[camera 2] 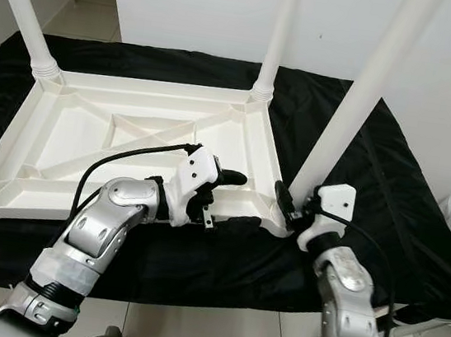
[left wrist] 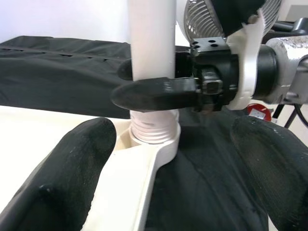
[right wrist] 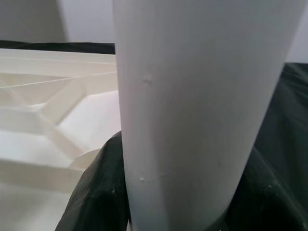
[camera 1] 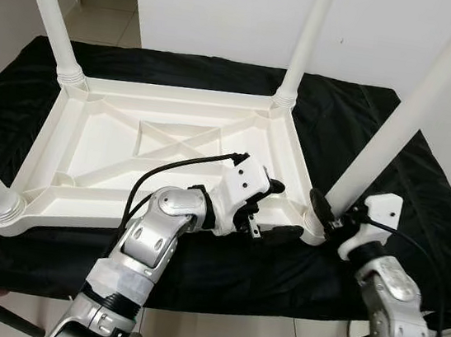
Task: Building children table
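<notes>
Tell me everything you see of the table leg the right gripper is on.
The leg is a smooth white tube, plastic by its look, standing in the near right corner socket of the upturned white tabletop and leaning slightly. A ribbed threaded collar shows at its base, just above the socket. The right gripper clasps it low, one black finger across its front. The left gripper is open beside it.

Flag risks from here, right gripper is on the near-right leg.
1. The right gripper clamps the near-right leg low, near its threaded base; the long leg above could lever and cross-thread in the corner socket.
2. The left gripper, open, hovers above the tabletop rim beside that corner; the two grippers could collide.
3. The upturned tabletop lies on a black cloth, so twisting might slide it.
</notes>
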{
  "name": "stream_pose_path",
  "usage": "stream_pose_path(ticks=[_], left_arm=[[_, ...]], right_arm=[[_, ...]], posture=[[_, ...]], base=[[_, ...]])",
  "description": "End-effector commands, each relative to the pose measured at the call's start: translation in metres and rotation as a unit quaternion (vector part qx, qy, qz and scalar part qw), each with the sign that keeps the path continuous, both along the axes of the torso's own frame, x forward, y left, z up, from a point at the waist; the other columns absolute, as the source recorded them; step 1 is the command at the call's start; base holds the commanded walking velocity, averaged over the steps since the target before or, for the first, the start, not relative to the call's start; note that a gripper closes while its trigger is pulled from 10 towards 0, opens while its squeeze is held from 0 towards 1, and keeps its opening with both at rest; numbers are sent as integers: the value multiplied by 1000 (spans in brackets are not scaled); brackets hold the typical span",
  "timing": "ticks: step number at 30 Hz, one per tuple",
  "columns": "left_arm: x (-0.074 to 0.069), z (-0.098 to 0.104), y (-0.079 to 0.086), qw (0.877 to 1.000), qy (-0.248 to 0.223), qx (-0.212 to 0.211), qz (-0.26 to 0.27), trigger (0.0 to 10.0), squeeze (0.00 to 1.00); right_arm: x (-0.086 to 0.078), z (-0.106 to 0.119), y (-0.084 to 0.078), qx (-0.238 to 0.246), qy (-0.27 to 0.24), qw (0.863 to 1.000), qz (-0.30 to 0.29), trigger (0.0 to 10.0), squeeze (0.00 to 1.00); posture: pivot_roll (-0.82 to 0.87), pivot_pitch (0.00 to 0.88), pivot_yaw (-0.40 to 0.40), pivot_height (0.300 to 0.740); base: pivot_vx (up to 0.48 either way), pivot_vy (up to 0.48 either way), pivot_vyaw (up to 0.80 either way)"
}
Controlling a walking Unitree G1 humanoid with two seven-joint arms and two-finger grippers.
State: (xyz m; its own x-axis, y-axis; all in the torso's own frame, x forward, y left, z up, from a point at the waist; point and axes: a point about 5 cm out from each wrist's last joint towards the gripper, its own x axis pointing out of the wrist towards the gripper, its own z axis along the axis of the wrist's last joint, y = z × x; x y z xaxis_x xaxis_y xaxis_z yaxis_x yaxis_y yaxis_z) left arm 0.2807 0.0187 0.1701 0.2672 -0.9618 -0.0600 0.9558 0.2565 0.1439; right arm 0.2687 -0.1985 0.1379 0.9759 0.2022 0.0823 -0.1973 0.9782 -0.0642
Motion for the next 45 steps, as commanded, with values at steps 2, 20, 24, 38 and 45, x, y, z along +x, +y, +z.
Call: stream_pose_path(ticks=[2,20,24,38,45], left_arm=[[10,1,3,996,-10,-11,87,10000,0],[16,0,4,995,-4,-14,102,10000,0],[15,0,3,995,-8,-12,99,10000,0],[5,-6,4,997,-19,0,69,10000,0],[-3,-17,5,997,-17,4,72,10000,0]], right_arm=[[-5,-12,-2,4,36,997,-63,10000,0],[-14,-9,41,93,42,969,-223,10000,1000],[-16,-6,36,86,31,973,-210,10000,1000],[-23,-5,12,29,29,997,-67,10000,0],[-11,-3,-3,-32,27,998,41,10000,0]], posture=[[-39,0,-19,740],[-61,0,-20,740],[-60,0,-24,740],[-49,0,-30,740],[-41,0,-30,740]], base=[[0,0,0],[0,0,0],[0,0,0],[0,0,0],[0,0,0]])
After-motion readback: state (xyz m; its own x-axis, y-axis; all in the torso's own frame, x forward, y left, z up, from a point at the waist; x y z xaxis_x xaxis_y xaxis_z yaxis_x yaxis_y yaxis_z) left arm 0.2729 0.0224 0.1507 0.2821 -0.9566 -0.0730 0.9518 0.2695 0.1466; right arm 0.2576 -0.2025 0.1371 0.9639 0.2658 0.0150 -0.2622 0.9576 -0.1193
